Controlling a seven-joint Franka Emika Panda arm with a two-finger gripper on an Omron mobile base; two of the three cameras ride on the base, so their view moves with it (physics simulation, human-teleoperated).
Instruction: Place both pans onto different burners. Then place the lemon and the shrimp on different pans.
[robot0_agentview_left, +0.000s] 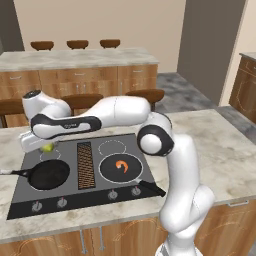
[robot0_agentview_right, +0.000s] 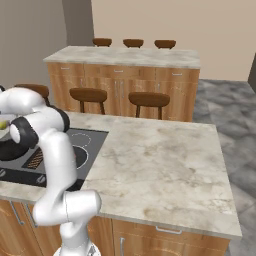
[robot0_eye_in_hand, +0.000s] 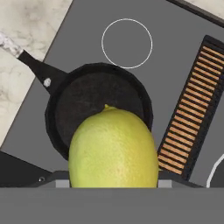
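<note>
Hovering over the left side of the cooktop (robot0_agentview_left: 30, 197), the gripper (robot0_agentview_left: 44, 147) is clamped on the lemon (robot0_eye_in_hand: 113, 148), a smooth yellow-green oval with a small nub at one end; in the hand view it hangs above the left pan (robot0_eye_in_hand: 81, 98), whose round black bowl looks matte and slightly grainy; its thin handle (robot0_eye_in_hand: 37, 70) runs out toward the marbled counter (robot0_eye_in_hand: 26, 26); beside that pan lies a white-outlined burner (robot0_eye_in_hand: 127, 43), and the ribbed brown grille (robot0_eye_in_hand: 188, 127) runs along the other side; from the left base view the second pan (robot0_agentview_left: 107, 170) sits on the right front burner with the curled orange shrimp (robot0_agentview_left: 121, 166) inside it; knobs (robot0_agentview_left: 62, 202) line the glass front edge; wooden stools (robot0_agentview_left: 82, 101) stand behind the island, and the arm's white elbow (robot0_agentview_left: 156, 140) blocks part of the cooktop's right side.
</note>
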